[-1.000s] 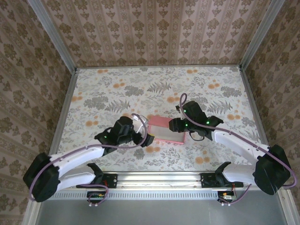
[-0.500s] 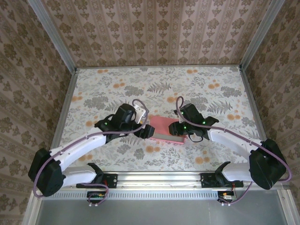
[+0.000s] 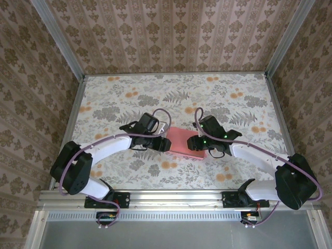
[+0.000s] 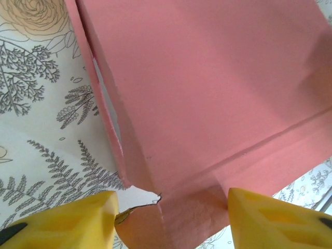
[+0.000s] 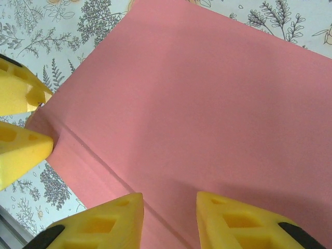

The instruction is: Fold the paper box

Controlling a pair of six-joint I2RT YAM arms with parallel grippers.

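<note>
The paper box [image 3: 182, 141] lies flat and pink at the middle of the table, between both grippers. My left gripper [image 3: 164, 144] is at its left end. In the left wrist view a curled pink corner flap [image 4: 181, 218] spans the gap of the left gripper [image 4: 171, 220], and each yellow finger touches one edge of it. A pale slit [image 4: 106, 98] shows along the box's side. My right gripper [image 3: 200, 143] is over the box's right part. In the right wrist view the right gripper [image 5: 170, 218] stands slightly open above the box's top face [image 5: 207, 104], with nothing between its fingers.
The left gripper's yellow fingers [image 5: 21, 119] appear at the box's corner in the right wrist view. A floral cloth [image 3: 129, 98] covers the table. Wallpapered walls [image 3: 171, 31] close in the back and sides, and a metal rail [image 3: 171, 197] runs along the near edge.
My left gripper moved down at the box's left end and its jaws narrowed onto the corner flap. The right gripper moved slightly down and narrowed a little.
</note>
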